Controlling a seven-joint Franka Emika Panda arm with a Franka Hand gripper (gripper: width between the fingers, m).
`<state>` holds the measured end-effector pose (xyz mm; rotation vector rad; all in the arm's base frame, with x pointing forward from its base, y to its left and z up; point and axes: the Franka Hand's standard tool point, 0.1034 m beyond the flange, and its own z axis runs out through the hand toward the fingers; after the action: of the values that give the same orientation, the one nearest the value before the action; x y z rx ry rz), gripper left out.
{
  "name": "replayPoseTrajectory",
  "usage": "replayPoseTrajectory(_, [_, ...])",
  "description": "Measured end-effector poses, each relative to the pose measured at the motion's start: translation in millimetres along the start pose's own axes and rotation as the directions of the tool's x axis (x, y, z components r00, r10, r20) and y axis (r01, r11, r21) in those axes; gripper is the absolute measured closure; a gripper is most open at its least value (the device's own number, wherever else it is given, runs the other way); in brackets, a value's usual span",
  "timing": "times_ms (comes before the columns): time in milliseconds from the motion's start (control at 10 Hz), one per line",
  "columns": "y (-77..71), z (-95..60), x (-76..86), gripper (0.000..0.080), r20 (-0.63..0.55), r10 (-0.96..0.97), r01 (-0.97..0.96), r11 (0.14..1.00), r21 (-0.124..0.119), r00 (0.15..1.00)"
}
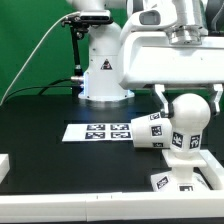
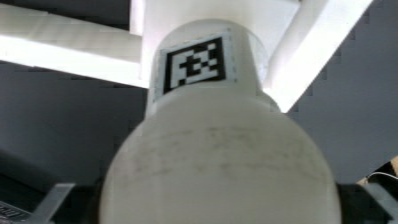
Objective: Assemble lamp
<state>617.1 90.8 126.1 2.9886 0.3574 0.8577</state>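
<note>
Exterior view, black table [image 1: 40, 125], green curtain [image 1: 20, 30], marker board [image 1: 100, 131], pincer [image 1: 188, 104] pinching bulb [image 1: 186, 120].

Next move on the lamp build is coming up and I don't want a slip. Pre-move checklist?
1. Upright bulb, round end up: ok.
2. Centred between the fingers of the gripper: ok.
3. Firm grip on bulb: cannot tell.
4. Neck seated in base: cannot tell.
5. Clearance to shade, lying on its side close beside bulb: cannot tell.
</note>
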Motion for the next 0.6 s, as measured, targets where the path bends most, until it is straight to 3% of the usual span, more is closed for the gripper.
replayPoseTrajectory(100, [0.0,0.1,-0.1,0.0156,0.000,0.000,0.000,1.000,0.000,1.000])
replayPoseTrajectory(300, [-0.9,1.0,-2.3,0.0112,0.019,0.000,0.000,1.000,0.004,1.000])
replayPoseTrajectory(400, [-1.4,1.4,-1.7,0.0102,0.051,0.000,-0.001,1.000,0.011,0.999])
replayPoseTrajectory(600, [12.1,1.2,5.9,0.0101,0.091,0.011,-0.012,1.000,0.008,0.996])
